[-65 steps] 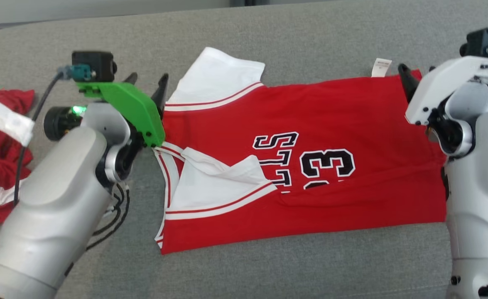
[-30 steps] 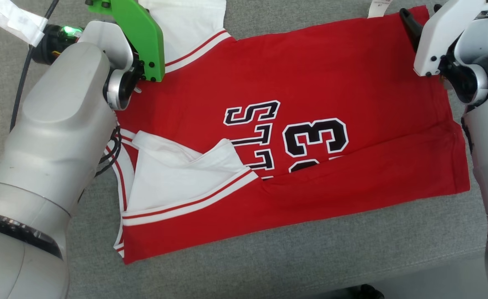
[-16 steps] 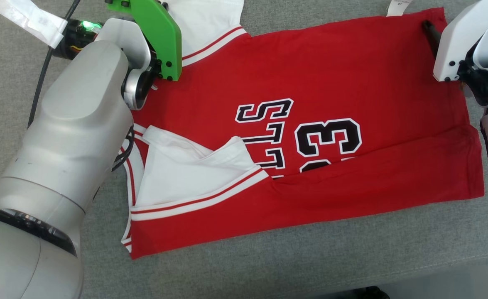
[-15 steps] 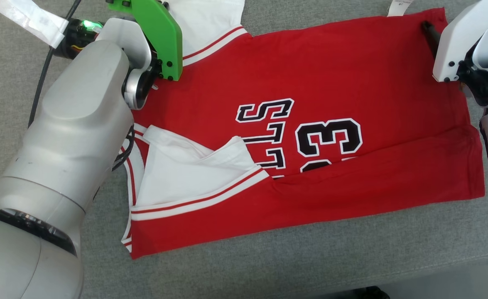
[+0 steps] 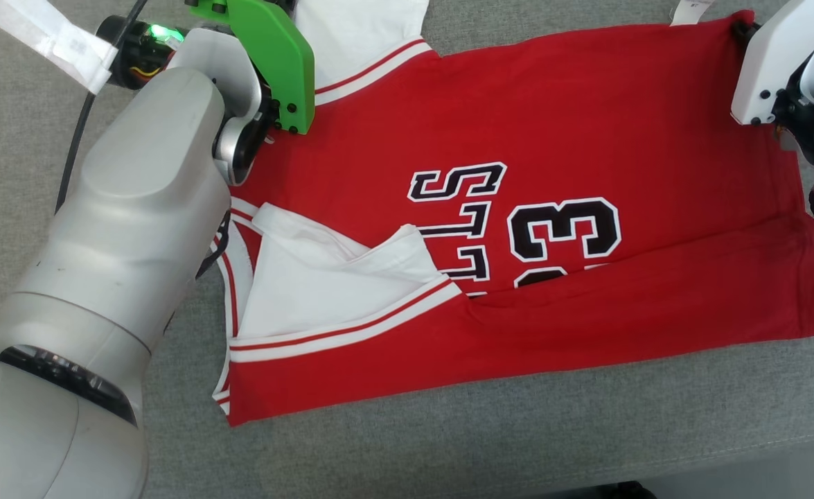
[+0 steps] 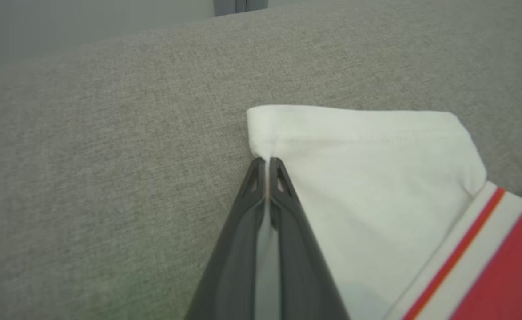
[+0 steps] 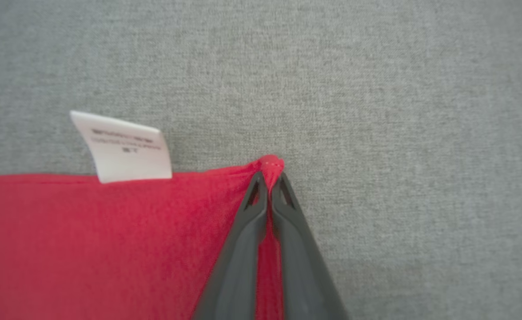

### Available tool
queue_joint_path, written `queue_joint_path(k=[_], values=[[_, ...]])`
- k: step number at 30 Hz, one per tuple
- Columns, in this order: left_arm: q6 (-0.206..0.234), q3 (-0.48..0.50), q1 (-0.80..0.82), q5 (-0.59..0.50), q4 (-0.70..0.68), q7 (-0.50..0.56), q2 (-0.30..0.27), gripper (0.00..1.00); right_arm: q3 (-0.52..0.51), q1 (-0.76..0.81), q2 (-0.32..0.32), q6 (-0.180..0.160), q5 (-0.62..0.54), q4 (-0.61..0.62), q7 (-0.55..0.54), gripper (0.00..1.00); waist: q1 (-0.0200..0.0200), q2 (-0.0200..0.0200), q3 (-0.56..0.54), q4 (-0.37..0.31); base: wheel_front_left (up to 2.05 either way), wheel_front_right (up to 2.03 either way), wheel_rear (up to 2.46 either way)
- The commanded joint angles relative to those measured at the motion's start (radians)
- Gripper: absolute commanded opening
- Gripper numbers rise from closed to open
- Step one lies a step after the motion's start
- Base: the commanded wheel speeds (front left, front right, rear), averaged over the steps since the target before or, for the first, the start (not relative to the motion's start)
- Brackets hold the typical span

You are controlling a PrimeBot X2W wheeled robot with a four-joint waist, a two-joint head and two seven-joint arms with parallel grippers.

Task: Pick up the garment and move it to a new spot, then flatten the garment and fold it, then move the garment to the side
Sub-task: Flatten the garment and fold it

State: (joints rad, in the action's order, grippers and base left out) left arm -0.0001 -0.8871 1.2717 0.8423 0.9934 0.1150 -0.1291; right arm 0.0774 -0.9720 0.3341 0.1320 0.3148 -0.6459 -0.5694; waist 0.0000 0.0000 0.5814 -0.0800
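Red jersey [image 5: 573, 118] lies spread on grey cushion [image 5: 448, 443], near long edge folded up over the lettering. Far corner of its white sleeve [image 6: 367, 178] is pinched tight in left gripper [image 6: 267, 165]. The right gripper [image 7: 269, 178] is clamped likewise on far red hem corner, near the care label [image 7: 125, 149].

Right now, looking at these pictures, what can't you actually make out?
- Jersey lettering: head view, lower part lies under the folded-over red cloth.
- Care label print: right wrist view, blurred and too small to read.
- White sleeve: head view, top cut off by the picture's edge.
- Left tool tips: head view, hidden behind the green bracket.
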Motion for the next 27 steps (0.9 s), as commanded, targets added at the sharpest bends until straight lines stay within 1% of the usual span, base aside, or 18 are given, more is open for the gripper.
queue_joint_path(k=[1,9,15,20,25,27], values=[[-0.001,0.001,-0.011,-0.011,0.003,-0.022,0.002,0.00,-0.001,0.019,0.003,-0.003,-0.002,-0.021,0.012,0.00,0.0000,0.0000,-0.011,0.004,0.00,0.00,0.00],[-0.015,0.024,-0.085,0.001,-0.038,-0.203,0.006,0.00,-0.012,0.073,0.012,-0.002,0.028,-0.008,0.141,0.00,0.0000,0.0000,-0.086,0.021,0.00,0.00,0.00],[-0.020,0.008,-0.199,-0.015,-0.117,-0.316,-0.007,0.00,-0.007,0.160,0.029,-0.002,0.044,0.007,0.229,0.00,0.0000,0.0000,-0.164,0.045,0.00,0.00,0.00],[0.006,0.007,-0.337,-0.028,-0.257,-0.367,-0.042,0.00,-0.011,0.251,0.057,-0.002,0.031,0.011,0.303,0.00,0.0000,0.0000,-0.232,0.071,0.00,0.00,0.00],[0.051,0.011,-0.490,-0.047,-0.440,-0.377,-0.103,0.00,-0.002,0.324,0.090,-0.002,0.006,0.023,0.381,0.00,0.0000,0.0000,-0.286,0.094,0.00,0.00,0.00],[0.067,0.018,-0.546,-0.029,-0.503,-0.378,-0.118,0.00,-0.007,0.345,0.093,-0.002,0.004,0.026,0.413,0.00,0.0000,0.0000,-0.302,0.101,0.00,0.00,0.00]])
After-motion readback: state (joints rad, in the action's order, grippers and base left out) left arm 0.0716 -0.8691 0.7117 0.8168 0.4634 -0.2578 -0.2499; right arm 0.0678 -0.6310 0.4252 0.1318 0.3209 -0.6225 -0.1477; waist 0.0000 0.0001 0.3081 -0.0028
